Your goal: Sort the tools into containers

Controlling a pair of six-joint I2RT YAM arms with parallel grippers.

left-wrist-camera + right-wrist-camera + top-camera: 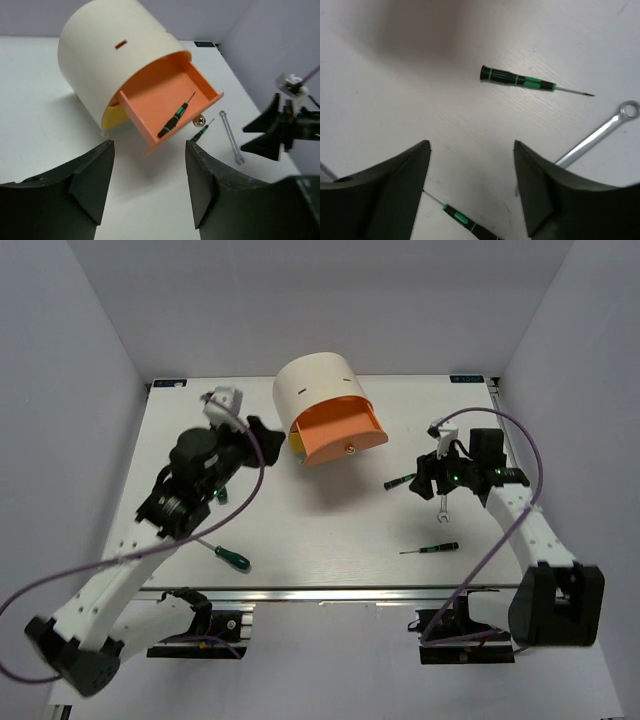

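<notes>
You find one screwdriver (176, 116) in the open drawer (150, 100); the spanner (443, 507) lies at four o'clock from the cabinet (315, 390).

On my screens the cabinet (100, 55) and its orange drawer (160, 95) look like smooth matt plastic, and the knob (199, 120) like glossy brass-coloured metal. The spanner (595, 135) is bright bare metal, while the table (395, 100) shows a faint grain under a white matt finish.

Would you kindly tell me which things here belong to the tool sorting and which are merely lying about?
Job: orange drawer, cream cabinet, screwdriver in the drawer, spanner, thin screwdriver beside it, thin screwdriver nearer the front edge, bigger green-handled screwdriver.
Lying about: purple cables.
</notes>
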